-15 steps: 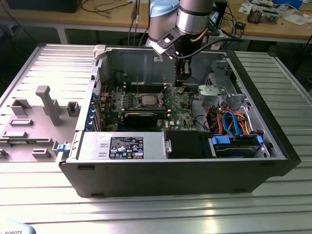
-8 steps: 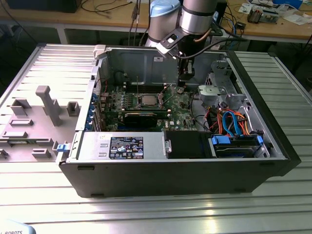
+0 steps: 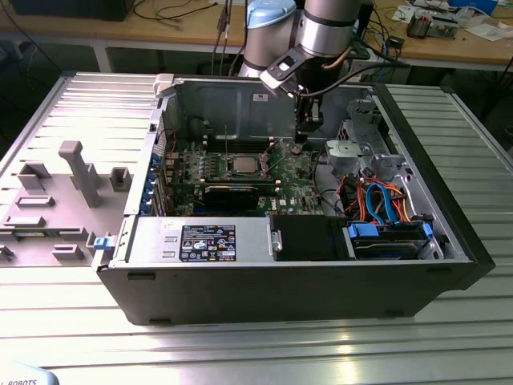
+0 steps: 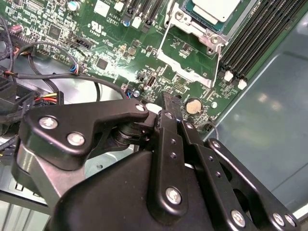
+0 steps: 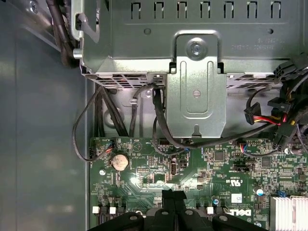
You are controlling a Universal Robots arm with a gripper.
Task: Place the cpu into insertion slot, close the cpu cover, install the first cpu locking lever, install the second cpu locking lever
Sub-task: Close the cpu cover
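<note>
Inside the open dark grey metal computer case, which lies on a ribbed silver metal table, my black gripper hangs low over the green motherboard. In both wrist views my gripper has its fingers pressed together with nothing between them. It is above the board edge near a round silver coin battery.

The cpu, a small flat square chip with a dull silver-beige top, is not in my grasp. It lies flat in the insertion slot, the small square dark socket with a silver rim. In the exterior view the cpu is to the left of my gripper and apart from it.

The cpu cover, a square silver metal frame with a large central window, is swung open beside the slot. Green board shows through its window, and it does not lie over the chip.

My judgement is that the first step is done, with the chip in place. Closing the cover is left, and so are both locking levers, since the open cover has nothing to hold it down. I cannot make out the levers clearly.
</note>
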